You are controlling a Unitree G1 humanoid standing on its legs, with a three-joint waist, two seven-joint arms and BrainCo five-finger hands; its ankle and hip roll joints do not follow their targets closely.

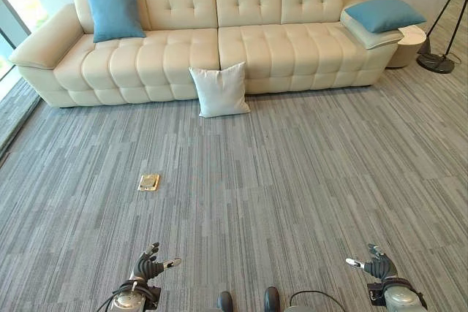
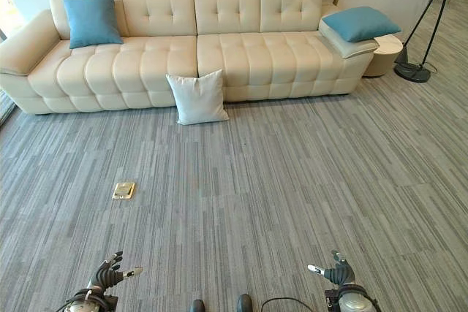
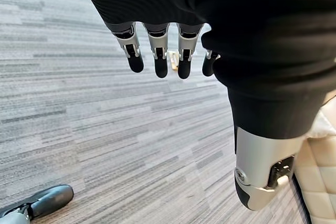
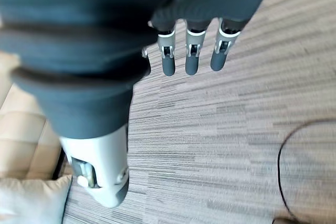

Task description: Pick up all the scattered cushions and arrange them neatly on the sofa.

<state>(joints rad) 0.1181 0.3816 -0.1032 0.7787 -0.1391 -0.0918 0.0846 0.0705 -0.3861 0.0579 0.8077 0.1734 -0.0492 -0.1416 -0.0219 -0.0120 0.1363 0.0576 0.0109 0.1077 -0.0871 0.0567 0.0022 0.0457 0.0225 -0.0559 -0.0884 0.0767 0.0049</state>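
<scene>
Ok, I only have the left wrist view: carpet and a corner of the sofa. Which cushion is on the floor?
Observer: One white cushion stands on the carpet, leaning against the front of the sofa near its middle.
Operator: Any already on the sofa?
Observer: Two. The left blue cushion is upright against the backrest, and the right blue cushion lies on the far armrest.
Operator: And my right hand?
Observer: The right hand hangs at about waist height over the carpet, well short of the sofa, its fingers relaxed and holding nothing.
</scene>
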